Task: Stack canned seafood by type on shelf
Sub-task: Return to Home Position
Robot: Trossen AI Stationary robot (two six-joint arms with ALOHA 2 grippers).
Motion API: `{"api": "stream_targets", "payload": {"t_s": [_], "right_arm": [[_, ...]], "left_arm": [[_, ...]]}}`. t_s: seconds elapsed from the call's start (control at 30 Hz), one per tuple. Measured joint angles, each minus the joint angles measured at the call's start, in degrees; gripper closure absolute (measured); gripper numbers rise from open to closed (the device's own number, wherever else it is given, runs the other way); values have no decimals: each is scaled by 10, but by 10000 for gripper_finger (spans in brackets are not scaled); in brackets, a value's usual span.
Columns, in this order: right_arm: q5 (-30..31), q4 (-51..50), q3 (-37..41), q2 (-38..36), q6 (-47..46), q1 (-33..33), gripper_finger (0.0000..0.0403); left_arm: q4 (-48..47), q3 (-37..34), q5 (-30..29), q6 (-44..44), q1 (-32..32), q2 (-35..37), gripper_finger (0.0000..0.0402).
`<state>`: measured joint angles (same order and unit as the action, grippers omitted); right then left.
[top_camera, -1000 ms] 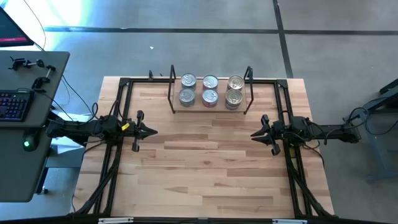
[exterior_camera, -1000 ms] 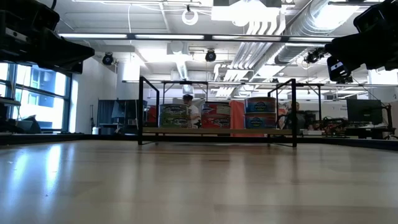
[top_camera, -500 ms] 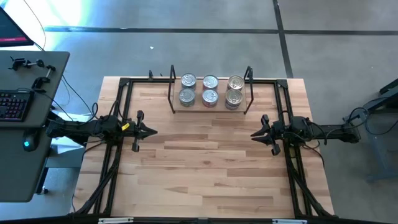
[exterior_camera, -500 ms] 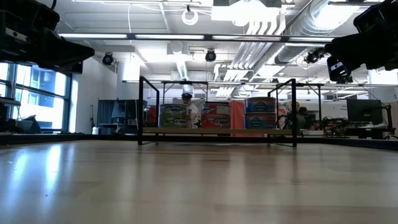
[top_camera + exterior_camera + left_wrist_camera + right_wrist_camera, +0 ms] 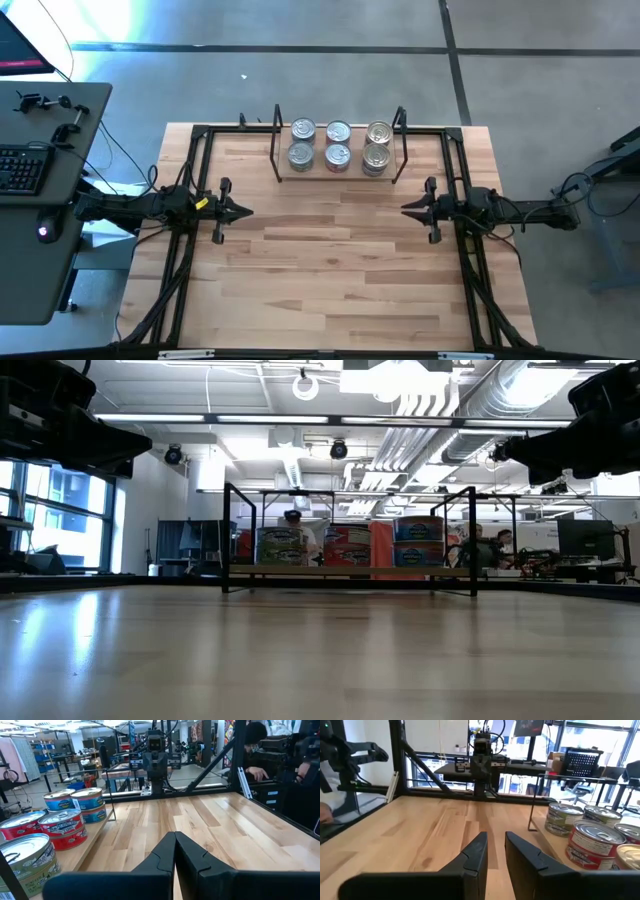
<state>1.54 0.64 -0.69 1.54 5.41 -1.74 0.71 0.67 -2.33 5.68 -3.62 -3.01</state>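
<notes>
The shelf stands at the middle of the table's far edge, its wooden board held a little above the tabletop. The canned seafood stands on that board in three columns: green-labelled, red and blue. My left gripper hovers shut over the table's left side and points right. My right gripper hovers over the right side, points left, and is open by a narrow gap. The left wrist view shows the tins beside its shut fingers.
A black frame runs around the tabletop. Bare wood lies between the two grippers and toward the near edge. A desk with a keyboard stands left of the table. People sit in the room beyond.
My right gripper has turned about its own long axis: its cross-piece, slanted before, now lies square to the arm. It stays over the same spot. The tins and the shelf have not moved.
</notes>
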Motion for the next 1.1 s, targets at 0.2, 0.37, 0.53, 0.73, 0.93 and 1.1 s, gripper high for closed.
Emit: {"api": "stream_targets", "payload": {"t_s": [0.2,0.37,0.53,0.73,0.93,1.1], "right_arm": [[0,0,0,0,-29,0,347],[0,0,0,0,-30,0,347],[0,0,0,0,-30,0,347],[0,0,0,0,-29,0,347],[0,0,0,0,-29,0,347],[0,0,0,0,-29,0,347]], "left_arm": [[0,0,0,0,0,0,401],[0,0,0,0,0,0,401],[0,0,0,0,0,0,402],[0,0,0,0,0,0,401],[0,0,0,0,0,0,401],[0,0,0,0,0,0,402]]}}
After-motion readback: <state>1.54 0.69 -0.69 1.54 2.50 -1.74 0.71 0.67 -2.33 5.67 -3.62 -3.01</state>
